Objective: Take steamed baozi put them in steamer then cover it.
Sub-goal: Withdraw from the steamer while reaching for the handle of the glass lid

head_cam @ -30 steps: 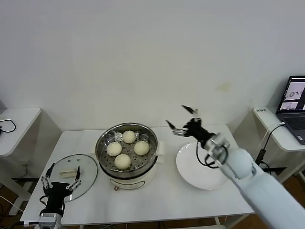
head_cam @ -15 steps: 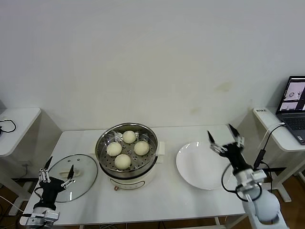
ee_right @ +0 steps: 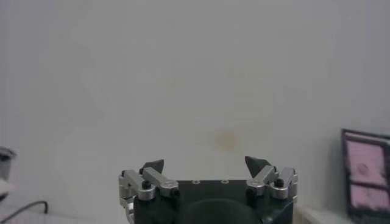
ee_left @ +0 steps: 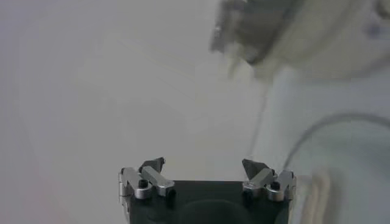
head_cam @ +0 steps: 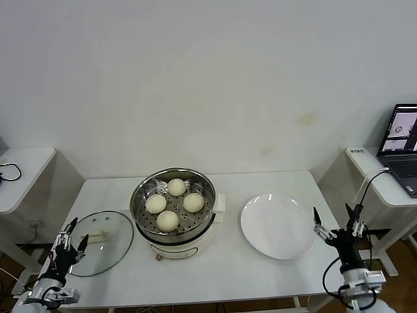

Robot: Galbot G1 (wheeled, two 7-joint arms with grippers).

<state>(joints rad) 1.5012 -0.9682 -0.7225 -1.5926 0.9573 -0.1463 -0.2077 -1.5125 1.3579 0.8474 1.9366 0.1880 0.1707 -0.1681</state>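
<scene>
The steamer (head_cam: 172,207) stands near the middle of the white worktop (head_cam: 221,274), and everything else is placed from it. Inside its perforated steel basket lie all four steamed baozi (head_cam: 167,220), one toward the wall, two side by side in the middle and one toward the robot, close together without stacking. The cover (head_cam: 101,233) lies flat on the worktop just to the left of the steamer, its cream bar handle up, so the basket stands uncovered. To the right of the steamer sits a white plate (head_cam: 277,226) with nothing on it. The left tool (head_cam: 68,240) hangs low beyond the cover's outer edge, well to the left of the steamer, its fingers spread apart and gripping nothing. The right tool (head_cam: 337,223) is far to the right of the steamer, just past the plate's outer rim, fingers likewise apart and holding nothing.
</scene>
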